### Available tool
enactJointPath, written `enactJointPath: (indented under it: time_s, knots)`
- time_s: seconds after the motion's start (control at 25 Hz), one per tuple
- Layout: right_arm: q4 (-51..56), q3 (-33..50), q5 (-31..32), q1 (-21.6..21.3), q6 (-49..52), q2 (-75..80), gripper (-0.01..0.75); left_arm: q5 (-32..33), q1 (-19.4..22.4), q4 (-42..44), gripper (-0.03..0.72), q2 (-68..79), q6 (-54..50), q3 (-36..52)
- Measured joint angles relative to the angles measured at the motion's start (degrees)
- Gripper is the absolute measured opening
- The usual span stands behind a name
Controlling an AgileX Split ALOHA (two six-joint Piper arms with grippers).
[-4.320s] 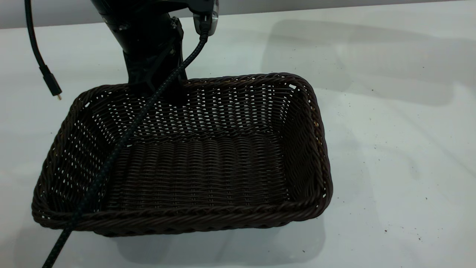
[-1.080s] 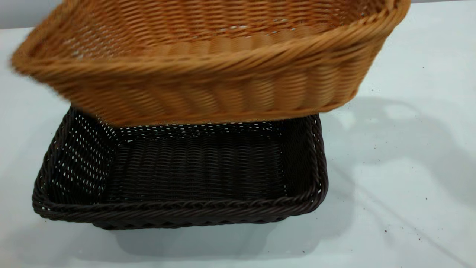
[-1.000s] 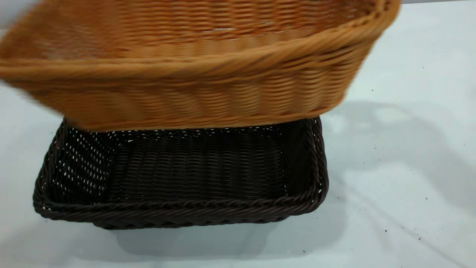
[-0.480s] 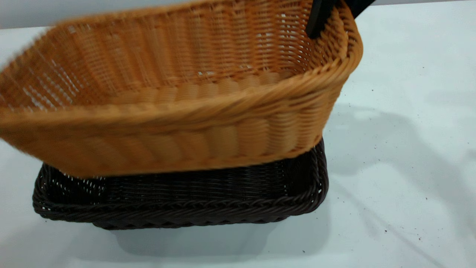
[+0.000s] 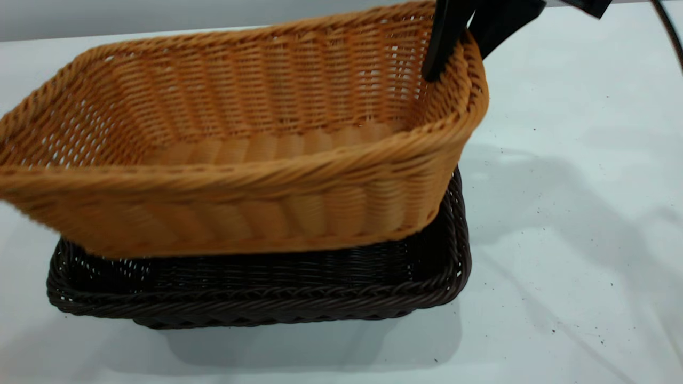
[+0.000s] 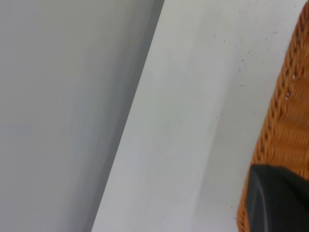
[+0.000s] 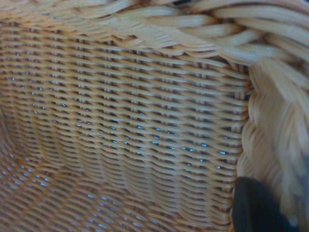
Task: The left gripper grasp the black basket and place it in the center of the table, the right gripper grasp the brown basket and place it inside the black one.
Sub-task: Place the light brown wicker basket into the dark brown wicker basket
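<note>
The black basket (image 5: pixel 267 304) rests flat on the white table (image 5: pixel 560 240). Above it hangs the brown basket (image 5: pixel 240 202), tilted, its low near side covering most of the black basket's opening; whether the two touch I cannot tell. My right gripper (image 5: pixel 464 42) is shut on the brown basket's rim at the far right corner, one finger inside the wall and one outside. In the right wrist view the woven inner wall (image 7: pixel 145 121) fills the picture, with a dark fingertip (image 7: pixel 253 208) against it. The left gripper (image 6: pixel 282 203) shows only as a dark block beside the brown basket's outer wall (image 6: pixel 289 111).
Bare white table with small dark specks lies to the right of the baskets (image 5: pixel 587 160) and in front of them. A grey wall (image 6: pixel 58 106) borders the table's edge in the left wrist view. A dark cable (image 5: pixel 673 32) runs at the top right corner.
The brown basket has come down over the black basket and shifted a little left, and the right gripper has come into view on its corner. The black basket has stayed put.
</note>
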Motion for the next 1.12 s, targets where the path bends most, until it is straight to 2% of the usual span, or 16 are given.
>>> enactJointPath:
  time_s: [0.8,0.92,1.12]
  knots:
    - [0.6,0.0,-1.28,1.04,-2.02,2.77,0.111,-0.04,0.0,-0.12,-0.001,0.0,0.0,0.0]
    - [0.6,0.0,-1.28,1.04,-2.02,2.77,0.15,-0.04,0.0,-0.07,-0.001,0.0,0.0,0.0]
    - [0.79,0.0,-1.33,1.04,-2.02,2.72,0.276,-0.04,0.0,-0.07,-0.001,0.0,0.0,0.0]
